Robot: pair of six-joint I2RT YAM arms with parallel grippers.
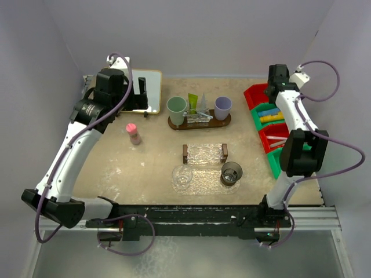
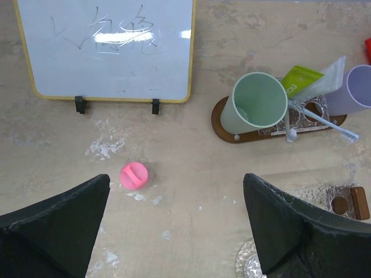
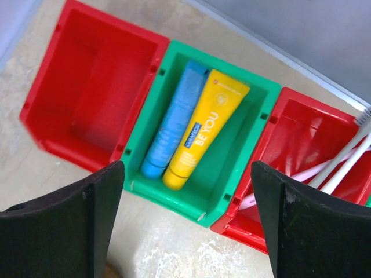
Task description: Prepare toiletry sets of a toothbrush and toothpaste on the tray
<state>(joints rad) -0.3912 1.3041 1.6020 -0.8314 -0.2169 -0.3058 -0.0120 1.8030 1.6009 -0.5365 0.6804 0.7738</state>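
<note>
**Status.** I judge the task about half done.
- The far tray (image 1: 171, 122), at 12 o'clock on the counter (image 1: 116, 168), looks complete. It carries a green cup (image 1: 177, 106), a purple cup (image 1: 223, 104), a green tube (image 1: 192, 102), a pale tube (image 2: 330, 72) and two toothbrushes (image 2: 324, 123).
- The near tray (image 1: 206, 182), at 6 o'clock, holds only a clear cup (image 1: 182, 175) and a dark cup (image 1: 232, 172). The rack (image 1: 204, 153) just behind it is bare. Paste and brushes are not yet placed there.

**Stock, at 3 o'clock.**
- The green bin (image 3: 246, 145) holds a blue tube (image 3: 174, 116) and a yellow tube (image 3: 206, 124).
- The red bin (image 3: 295, 133) beside it holds at least three spare brushes (image 3: 342, 162).

**Count.**
- Trays: two.
- Cups: four.
- Tubes: four.
- Brushes: five or more.

**Arms.**
- The right fingers (image 3: 64, 220) stand wide apart above the green bin, gripping nothing.
- The left fingers (image 2: 58, 231) stand wide apart near 10 o'clock, gripping nothing.
</note>
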